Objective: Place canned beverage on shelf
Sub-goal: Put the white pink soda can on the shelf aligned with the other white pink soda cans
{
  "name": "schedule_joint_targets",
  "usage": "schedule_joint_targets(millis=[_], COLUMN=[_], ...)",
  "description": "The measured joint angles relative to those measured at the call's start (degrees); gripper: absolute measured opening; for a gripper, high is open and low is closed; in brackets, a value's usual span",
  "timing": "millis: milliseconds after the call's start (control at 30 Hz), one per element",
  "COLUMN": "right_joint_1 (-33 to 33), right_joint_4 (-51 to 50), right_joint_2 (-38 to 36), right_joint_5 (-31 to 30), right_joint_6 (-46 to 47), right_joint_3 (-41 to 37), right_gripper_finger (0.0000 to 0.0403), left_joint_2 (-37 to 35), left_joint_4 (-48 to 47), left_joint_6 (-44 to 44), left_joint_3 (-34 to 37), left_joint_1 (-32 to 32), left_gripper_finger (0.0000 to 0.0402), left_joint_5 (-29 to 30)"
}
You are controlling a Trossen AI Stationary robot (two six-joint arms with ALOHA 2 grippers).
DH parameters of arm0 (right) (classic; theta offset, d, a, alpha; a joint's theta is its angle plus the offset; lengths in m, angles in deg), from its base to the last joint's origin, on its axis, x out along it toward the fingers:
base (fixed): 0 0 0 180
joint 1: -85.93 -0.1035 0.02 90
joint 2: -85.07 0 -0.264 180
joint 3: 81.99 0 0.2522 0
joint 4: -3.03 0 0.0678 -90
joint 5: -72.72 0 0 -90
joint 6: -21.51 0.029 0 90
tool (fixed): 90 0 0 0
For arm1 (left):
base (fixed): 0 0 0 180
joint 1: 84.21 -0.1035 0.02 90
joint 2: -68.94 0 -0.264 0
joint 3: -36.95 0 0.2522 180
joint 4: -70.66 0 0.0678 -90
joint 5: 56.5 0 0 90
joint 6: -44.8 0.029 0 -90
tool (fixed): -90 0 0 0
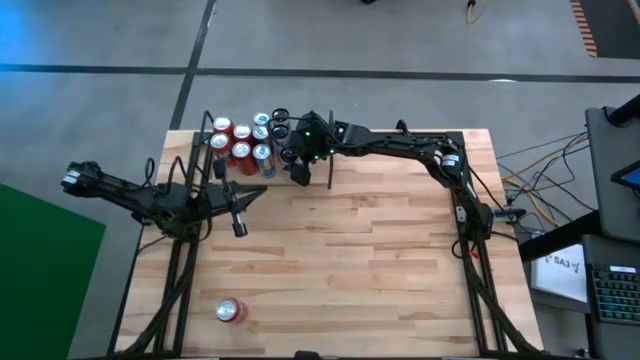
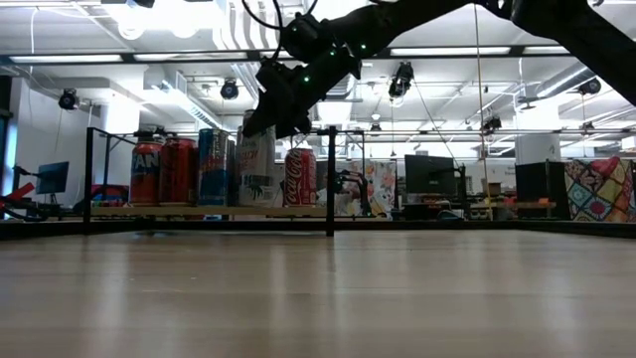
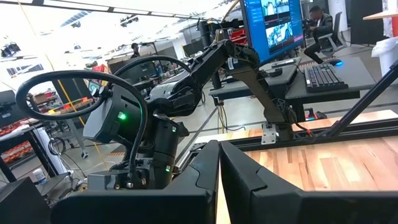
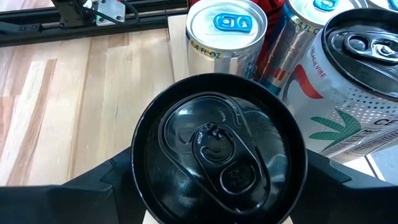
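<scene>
The shelf [image 2: 189, 211] is a light wood board framed by thin black rods at the table's far left, with several upright cans [image 1: 240, 140] on it. At its right end, beside the black upright rod [image 2: 330, 179], stands a black-topped can [image 4: 217, 158]. My right gripper [image 1: 298, 170] reaches in from the table's right, slanting down, with one finger on each side of that can. My left gripper [image 1: 240, 215] hangs shut over the table's left part, holding nothing. My right gripper has the black-topped can between its two fingers [image 4: 115, 180], on opposite sides just under the rim [image 4: 140, 186]. The fingers come from the table's right, slanting down. The can's top hides the places of contact. The can is upright among the cans on the shelf.
A silver can with a blue tab [image 4: 227, 37] and a white can with palm leaves [image 4: 360, 93] stand right against the held can. One red can [image 1: 230, 311] stands upright near the table's front left. The middle of the wooden table [image 1: 380, 250] is bare.
</scene>
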Motion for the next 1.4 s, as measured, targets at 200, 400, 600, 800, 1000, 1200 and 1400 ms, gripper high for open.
schedule_joint_targets(millis=[200,400,600,800,1000,1200,1400], right_joint_1=[0.0,0.0,0.0,0.2,0.2,0.2,0.3], right_joint_4=[0.0,0.0,0.0,0.0,0.0,0.4,0.2], right_joint_2=[0.0,0.0,0.0,0.0,0.0,0.0,0.0], right_joint_5=[0.0,0.0,0.0,0.0,0.0,-1.6,-1.5], right_joint_6=[0.0,0.0,0.3,0.5,0.8,0.8,0.7], right_joint_3=[0.0,0.0,0.0,0.0,0.0,0.0,0.0], right_gripper_finger=[0.0278,0.0278,0.0279,0.0279,0.0279,0.0297,0.0324], left_joint_2=[0.0,0.0,0.0,0.0,0.0,0.0,0.0], left_joint_4=[-0.1,-0.1,-0.1,-0.1,-0.1,-0.1,-0.1], left_joint_6=[0.0,0.0,0.0,0.0,0.0,0.0,0.0], left_joint_3=[0.0,0.0,0.0,0.0,0.0,0.0,0.0], left_joint_1=[0.0,0.0,0.0,0.0,0.0,0.0,0.0], left_gripper_finger=[0.0,0.0,0.0,0.0,0.0,0.0,0.0], left_joint_5=[0.0,0.0,0.0,0.0,0.0,0.0,0.0])
